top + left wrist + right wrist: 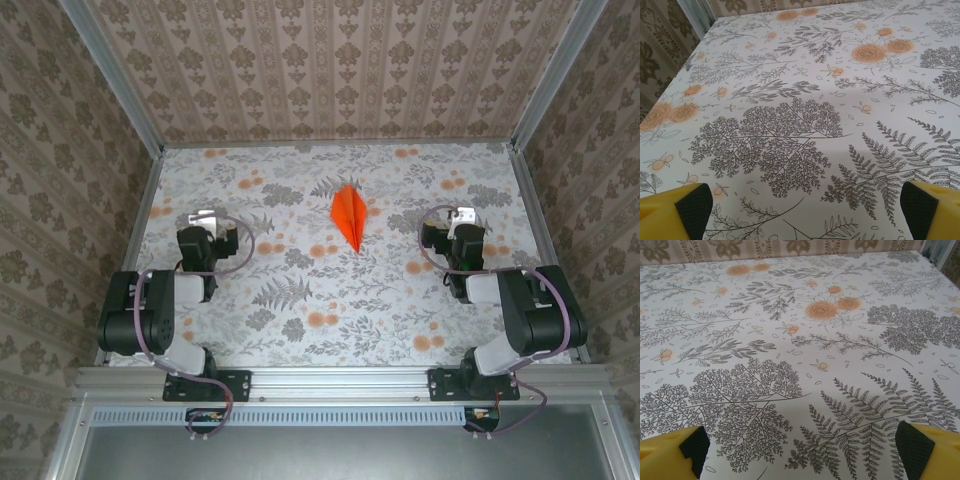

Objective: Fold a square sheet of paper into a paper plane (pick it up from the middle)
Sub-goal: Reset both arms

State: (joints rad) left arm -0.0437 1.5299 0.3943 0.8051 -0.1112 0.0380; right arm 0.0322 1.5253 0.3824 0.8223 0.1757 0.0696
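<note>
Left wrist view: left end effector (807,215) fingers (662,216) are cut off by the bottom and side edges. Their dark pads (694,210) sit at the lower corners, the rest out of frame.
Right wrist view: right end effector (797,452) is cropped likewise.
Top view: paper plane (348,217) is too small to tell its fold layers. Jaw gaps are unreadable from above.

The paper plane (348,216) (vivid orange, creased dart) lies flat mid-table, tip pointing near.
</note>
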